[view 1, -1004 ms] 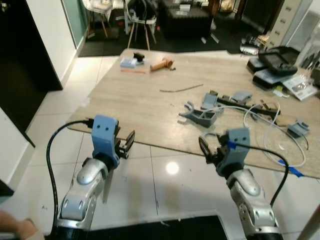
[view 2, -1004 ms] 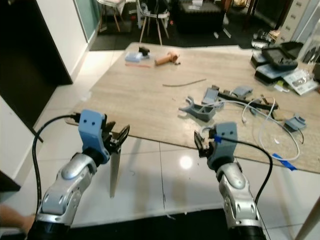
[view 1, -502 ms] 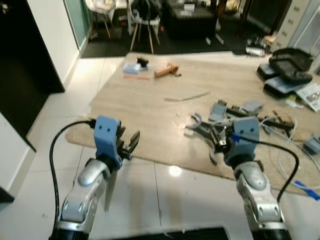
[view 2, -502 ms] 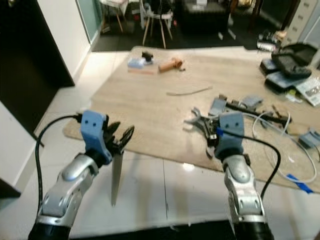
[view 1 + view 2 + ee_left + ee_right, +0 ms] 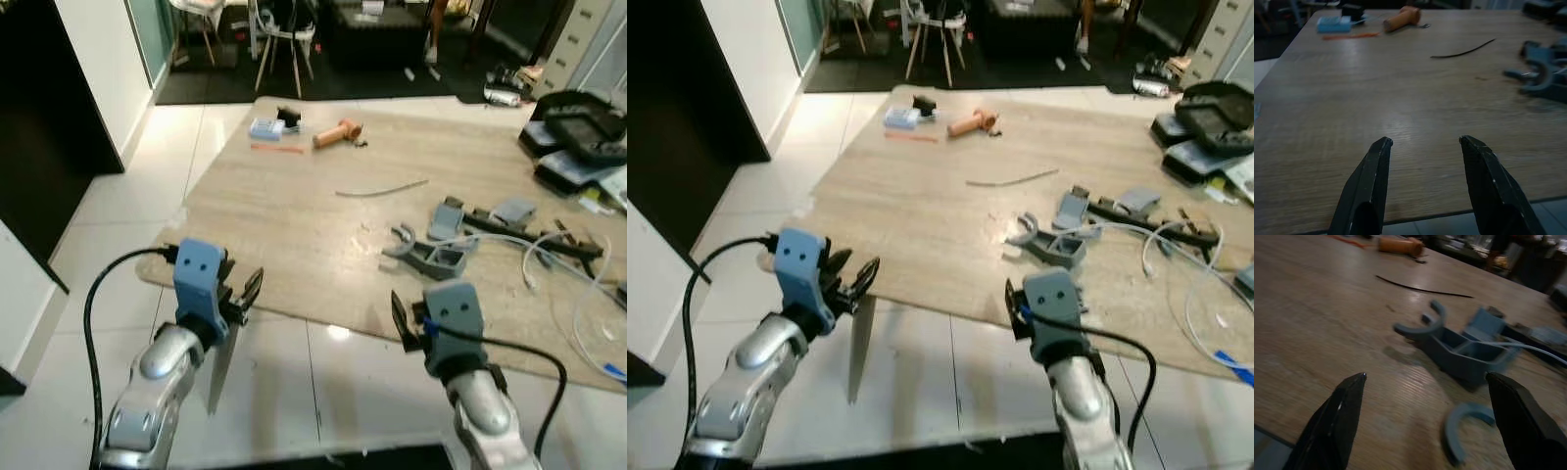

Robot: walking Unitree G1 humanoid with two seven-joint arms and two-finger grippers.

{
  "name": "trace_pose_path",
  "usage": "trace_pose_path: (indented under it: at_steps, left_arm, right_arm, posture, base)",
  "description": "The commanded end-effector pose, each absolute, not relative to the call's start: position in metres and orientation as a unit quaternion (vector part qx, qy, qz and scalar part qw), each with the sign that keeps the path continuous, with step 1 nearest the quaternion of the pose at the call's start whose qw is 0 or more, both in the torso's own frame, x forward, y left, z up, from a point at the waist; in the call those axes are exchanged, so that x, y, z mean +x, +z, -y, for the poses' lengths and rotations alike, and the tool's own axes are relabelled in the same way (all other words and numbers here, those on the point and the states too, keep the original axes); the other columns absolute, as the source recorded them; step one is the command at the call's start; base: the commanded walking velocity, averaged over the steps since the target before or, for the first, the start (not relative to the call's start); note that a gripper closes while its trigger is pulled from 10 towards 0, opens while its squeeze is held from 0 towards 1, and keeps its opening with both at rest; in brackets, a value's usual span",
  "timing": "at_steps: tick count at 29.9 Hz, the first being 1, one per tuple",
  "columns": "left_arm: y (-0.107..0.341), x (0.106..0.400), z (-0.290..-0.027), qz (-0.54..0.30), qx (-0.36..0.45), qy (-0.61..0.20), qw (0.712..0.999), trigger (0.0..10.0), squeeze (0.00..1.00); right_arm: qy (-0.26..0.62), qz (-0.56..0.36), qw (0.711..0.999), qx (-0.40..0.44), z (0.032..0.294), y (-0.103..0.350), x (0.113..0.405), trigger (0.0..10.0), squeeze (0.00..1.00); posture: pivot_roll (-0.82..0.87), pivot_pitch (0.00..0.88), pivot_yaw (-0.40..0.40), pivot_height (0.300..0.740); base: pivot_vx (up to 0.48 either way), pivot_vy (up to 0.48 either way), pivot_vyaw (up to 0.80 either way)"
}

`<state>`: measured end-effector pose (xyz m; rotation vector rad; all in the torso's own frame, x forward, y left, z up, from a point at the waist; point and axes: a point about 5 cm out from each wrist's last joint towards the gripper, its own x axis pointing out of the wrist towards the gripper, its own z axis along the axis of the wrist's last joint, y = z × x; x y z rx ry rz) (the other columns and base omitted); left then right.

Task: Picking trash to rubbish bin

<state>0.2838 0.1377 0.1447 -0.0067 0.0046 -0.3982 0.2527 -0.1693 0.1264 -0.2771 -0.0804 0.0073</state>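
A light wooden table (image 5: pixel 294 215) carries scattered items. At its far end lie a small blue box (image 5: pixel 265 127), a thin orange stick (image 5: pixel 276 148) and an orange cylinder (image 5: pixel 338 132). A dark thin strip (image 5: pixel 382 188) lies mid-table. A grey-blue plastic part (image 5: pixel 431 257) sits nearer, with a curved blue piece (image 5: pixel 1464 423) beside it. My left gripper (image 5: pixel 240 299) hovers open at the table's near left edge. My right gripper (image 5: pixel 1425 376) is open, low at the near edge, facing the grey-blue part (image 5: pixel 1464 350). Both hold nothing.
White cable (image 5: pixel 558 264) loops over more grey-blue parts (image 5: pixel 505 211) on the right. Black cases (image 5: pixel 583 108) stand at the far right corner. A table leg (image 5: pixel 220 367) drops to the glossy tiled floor under my left gripper. Chairs (image 5: pixel 279 39) stand behind the table.
My right gripper has dropped a little and shifted slightly at the table's near edge. The left gripper has barely moved. The view has shifted slightly.
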Motion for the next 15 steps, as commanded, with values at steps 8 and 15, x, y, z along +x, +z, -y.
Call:
trace_pose_path:
  at_steps: [8,15]
  left_arm:
    - [0.151,0.277,-0.125,0.003,-0.011,-0.257,0.966,10.0,0.0]
    - [0.152,0.276,-0.124,0.001,-0.016,-0.257,0.966,10.0,0.0]
  right_arm:
    - [-0.039,0.006,0.988,-0.147,0.185,0.115,0.262,10.0,1.0]
    - [-0.033,-0.019,0.989,-0.141,0.199,0.109,0.28,10.0,0.0]
  posture:
    - [-0.07,0.143,0.038,0.74]
    - [-0.06,0.16,0.033,0.74]
  base:
    - [0.0,0.0,0.0]
    - [0.0,0.0,0.0]
